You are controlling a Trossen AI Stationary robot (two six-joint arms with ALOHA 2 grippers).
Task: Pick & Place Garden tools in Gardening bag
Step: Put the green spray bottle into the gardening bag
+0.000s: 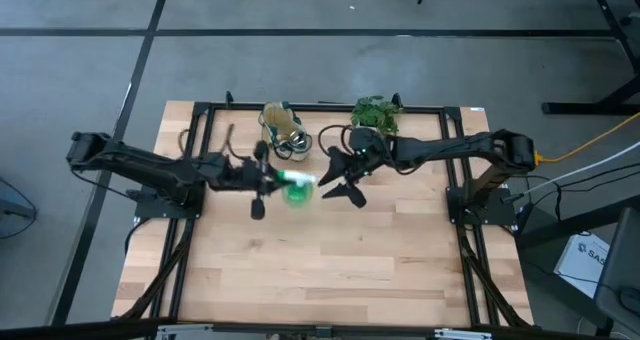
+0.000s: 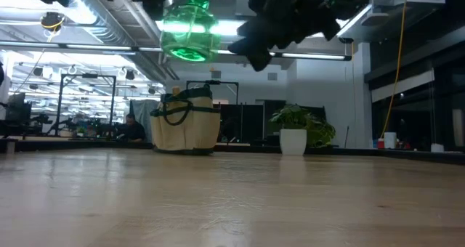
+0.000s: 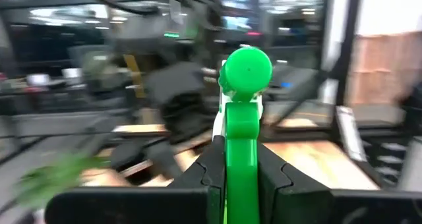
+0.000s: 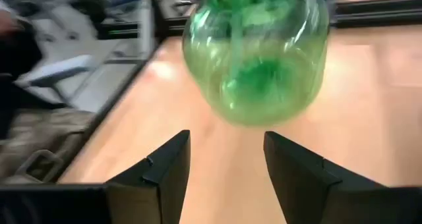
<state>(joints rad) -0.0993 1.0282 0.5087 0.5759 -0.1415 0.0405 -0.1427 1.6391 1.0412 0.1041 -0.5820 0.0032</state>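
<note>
Two hands work above the wooden bench (image 1: 330,270). Our left hand (image 1: 272,183), just left of centre in the high view, pinches the bright green translucent plastic tool (image 1: 296,189) by its solid green stem and holds it well clear of the bench. Our right hand (image 1: 335,181) hangs just beside it, fingers spread and holding nothing. The round tan fabric gardening bag with dark green trim (image 1: 282,123) stands upright at upper centre, beside the leafy plant in a white pot (image 1: 376,112). We judge the task partly done: wooden handles seem to poke from the bag, though we cannot be sure, and the green tool is not yet placed there.
</note>
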